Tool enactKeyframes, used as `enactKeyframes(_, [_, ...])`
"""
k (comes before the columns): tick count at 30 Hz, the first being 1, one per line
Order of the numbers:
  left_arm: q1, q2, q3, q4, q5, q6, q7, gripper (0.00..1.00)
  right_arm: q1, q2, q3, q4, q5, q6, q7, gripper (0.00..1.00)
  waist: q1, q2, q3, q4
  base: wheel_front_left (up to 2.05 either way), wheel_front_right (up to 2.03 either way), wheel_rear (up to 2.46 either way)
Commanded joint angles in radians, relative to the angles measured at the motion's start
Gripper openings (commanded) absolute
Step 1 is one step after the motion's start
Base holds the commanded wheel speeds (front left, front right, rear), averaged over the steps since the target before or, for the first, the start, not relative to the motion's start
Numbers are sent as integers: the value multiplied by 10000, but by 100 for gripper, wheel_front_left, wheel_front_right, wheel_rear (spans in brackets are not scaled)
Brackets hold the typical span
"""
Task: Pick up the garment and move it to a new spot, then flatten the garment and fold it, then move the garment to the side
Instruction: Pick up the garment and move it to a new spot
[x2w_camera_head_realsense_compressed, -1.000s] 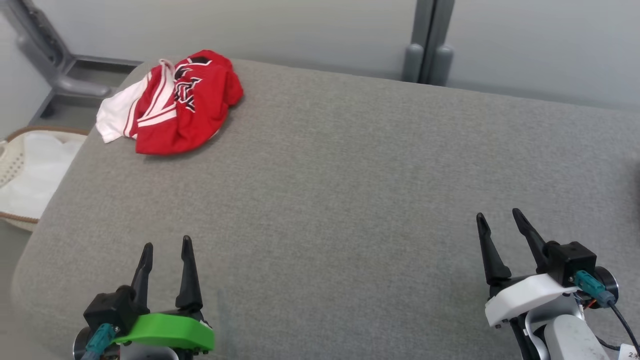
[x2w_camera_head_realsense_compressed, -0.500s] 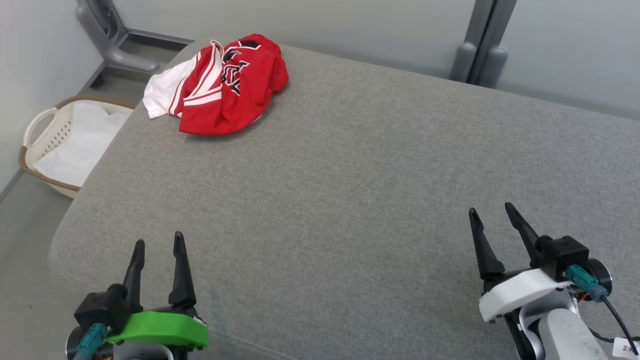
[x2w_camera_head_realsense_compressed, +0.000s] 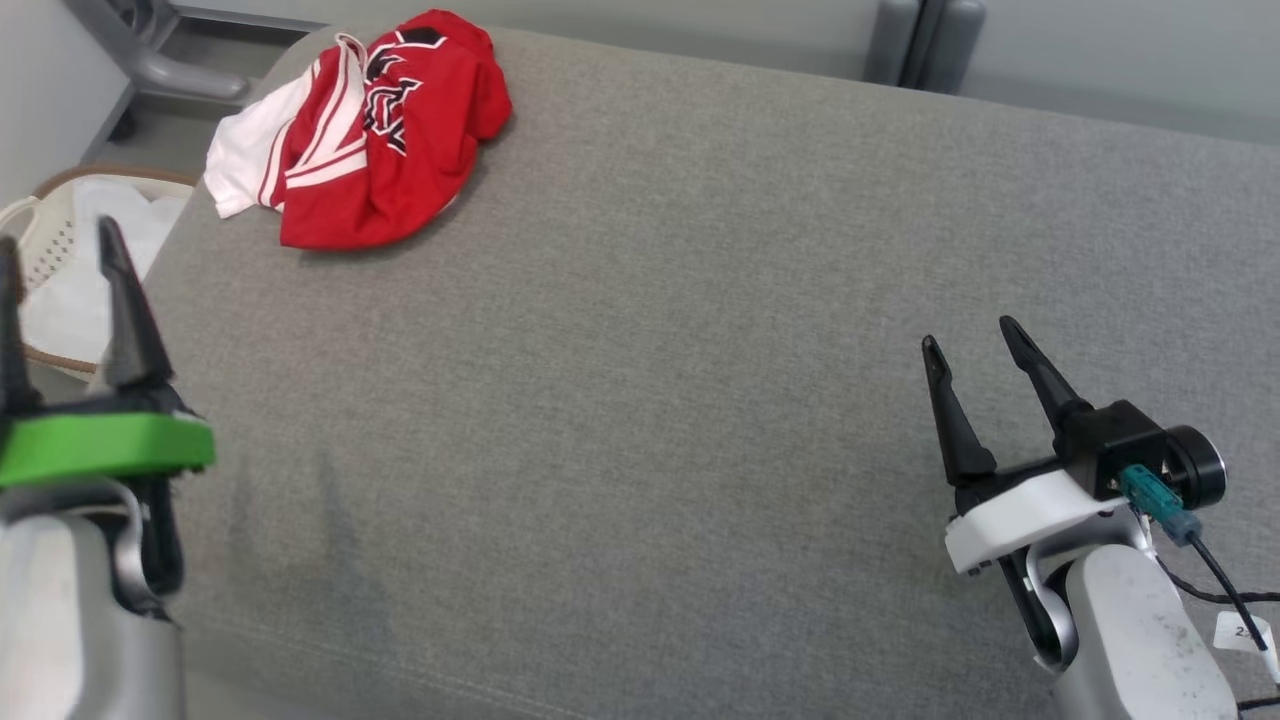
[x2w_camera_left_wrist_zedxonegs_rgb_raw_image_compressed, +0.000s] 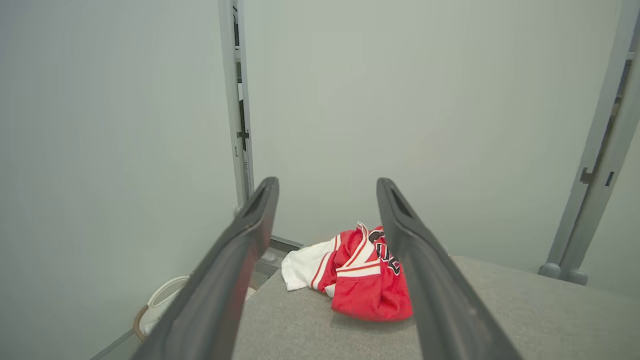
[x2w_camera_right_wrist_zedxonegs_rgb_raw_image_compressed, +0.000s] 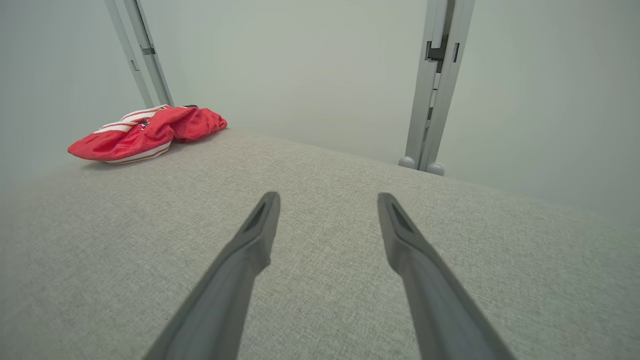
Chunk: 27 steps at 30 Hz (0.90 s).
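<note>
The garment (x2w_camera_head_realsense_compressed: 365, 125), red with white stripes and black lettering, lies crumpled at the far left corner of the grey padded surface (x2w_camera_head_realsense_compressed: 680, 330). It also appears in the left wrist view (x2w_camera_left_wrist_zedxonegs_rgb_raw_image_compressed: 360, 277) and the right wrist view (x2w_camera_right_wrist_zedxonegs_rgb_raw_image_compressed: 145, 132). My left gripper (x2w_camera_head_realsense_compressed: 58, 240) is raised at the left edge, open and empty, well short of the garment. My right gripper (x2w_camera_head_realsense_compressed: 970, 335) hovers open and empty over the near right part of the surface, far from the garment.
A white laundry basket (x2w_camera_head_realsense_compressed: 50, 255) with white cloth in it stands on the floor beside the surface's left edge. Grey metal posts (x2w_camera_head_realsense_compressed: 925, 40) rise behind the far edge, against a pale wall.
My left gripper has risen and shifted left, now over the surface's left edge. The head view has also shifted. The right gripper moved slightly forward. The garment lies as before.
</note>
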Motion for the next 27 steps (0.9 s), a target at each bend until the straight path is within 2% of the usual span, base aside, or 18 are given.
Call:
enactKeyframes(1, [-641,263,183,296,-125,-49,-1,100,-159,-41,68,-74,-111,-12,-46,100,0,0,572,-578,0,0,0])
enactKeyframes(7, [-2819,1245,420,2233,-558,-179,629,100,-561,-39,300,-309,-529,-12,-46,100,0,0,1356,-1310,0,0,0])
enactKeyframes(11, [-3841,1621,285,3680,-774,-247,1137,100,-779,-41,466,-518,-792,-12,50,100,0,0,1972,-1760,0,0,0])
enactKeyframes(20, [-5118,1814,90,6676,-1247,-327,1541,100,-881,-39,524,-1389,-1264,-12,395,100,0,0,3215,-2298,0,0,0])
enactKeyframes(27, [-5474,2110,-18,8084,-1521,-368,1378,100,-722,-39,490,-1890,-1382,-12,552,100,0,0,3647,-2432,0,0,0])
